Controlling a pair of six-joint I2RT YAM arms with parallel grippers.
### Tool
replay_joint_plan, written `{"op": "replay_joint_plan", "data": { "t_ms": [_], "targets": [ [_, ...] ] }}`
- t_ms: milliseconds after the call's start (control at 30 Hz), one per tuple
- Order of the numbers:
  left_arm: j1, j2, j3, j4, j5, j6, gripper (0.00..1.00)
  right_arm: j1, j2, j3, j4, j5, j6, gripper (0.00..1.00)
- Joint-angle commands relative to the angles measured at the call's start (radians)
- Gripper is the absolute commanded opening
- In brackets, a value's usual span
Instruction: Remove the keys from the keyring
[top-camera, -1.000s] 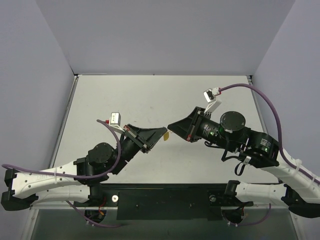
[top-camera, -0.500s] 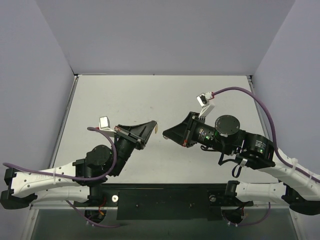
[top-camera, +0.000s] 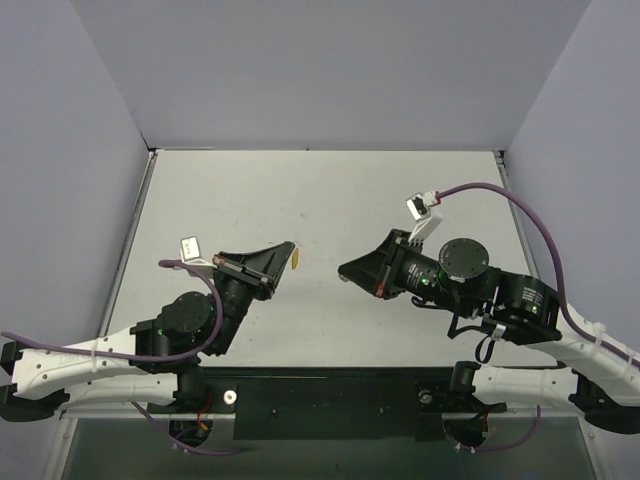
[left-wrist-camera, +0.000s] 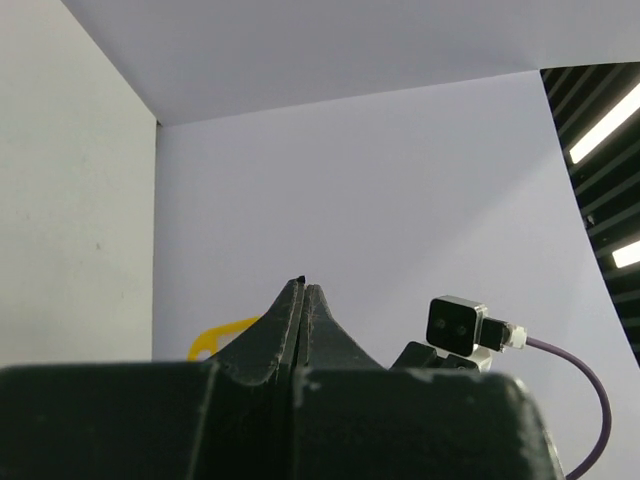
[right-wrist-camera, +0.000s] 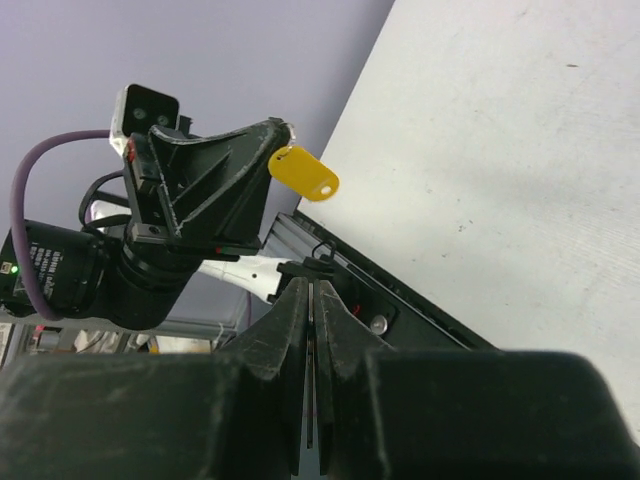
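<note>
My left gripper is shut on the top of the yellow-orange oblong keyring, which hangs from its tip above the table. In the right wrist view the keyring dangles with its pale hole at the lower end. It also peeks out behind my left fingers in the left wrist view. My right gripper is shut. A thin silver sliver, the key seen edge on, sits between its jaws. The two grippers face each other with a small gap between them. The key is too small to make out from above.
The grey table lies below both grippers, with purple-grey walls on three sides. The black mounting rail runs along the near edge. The right wrist camera and its purple cable show behind my left fingers.
The two grippers have drawn apart. My left gripper has swung back to the left with the yellow keyring hanging from it. My right gripper has barely moved, still shut.
</note>
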Motion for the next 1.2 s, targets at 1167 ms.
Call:
{"op": "replay_joint_plan", "data": {
  "t_ms": [1167],
  "targets": [
    [0.591,0.125,-0.204,-0.403,0.505,0.574,0.0,-0.295,0.377,0.025,-0.434,0.219,-0.231,0.0]
  ]
}}
